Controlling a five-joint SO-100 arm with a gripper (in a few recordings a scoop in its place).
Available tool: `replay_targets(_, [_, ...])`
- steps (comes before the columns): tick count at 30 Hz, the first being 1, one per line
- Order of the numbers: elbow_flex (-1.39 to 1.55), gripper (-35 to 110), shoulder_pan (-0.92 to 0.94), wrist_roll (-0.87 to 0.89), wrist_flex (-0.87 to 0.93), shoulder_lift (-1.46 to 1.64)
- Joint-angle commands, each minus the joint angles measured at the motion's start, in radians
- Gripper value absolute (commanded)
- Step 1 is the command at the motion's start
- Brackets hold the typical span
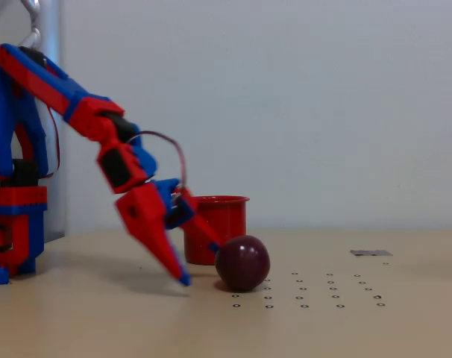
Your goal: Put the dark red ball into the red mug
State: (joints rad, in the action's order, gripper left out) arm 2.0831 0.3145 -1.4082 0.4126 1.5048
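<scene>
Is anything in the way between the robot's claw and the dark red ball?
Nothing visible is. The tool is open and down at the table, one finger tip at the dark red ball, the other left of it. The red mug stands just behind them, with one finger between ball and mug.

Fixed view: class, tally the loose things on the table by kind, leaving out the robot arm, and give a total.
Ball, dark red: 1
Mug, red: 1
Small flat grey scrap: 1
Total: 3
</scene>
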Motion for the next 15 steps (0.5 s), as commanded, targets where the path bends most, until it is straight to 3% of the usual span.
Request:
replay_targets(1, [-0.115, 41, 0.018, 0.002, -0.018, 0.002])
replay_targets(15, [-0.196, 41, -0.003, 0.003, -0.017, -0.052])
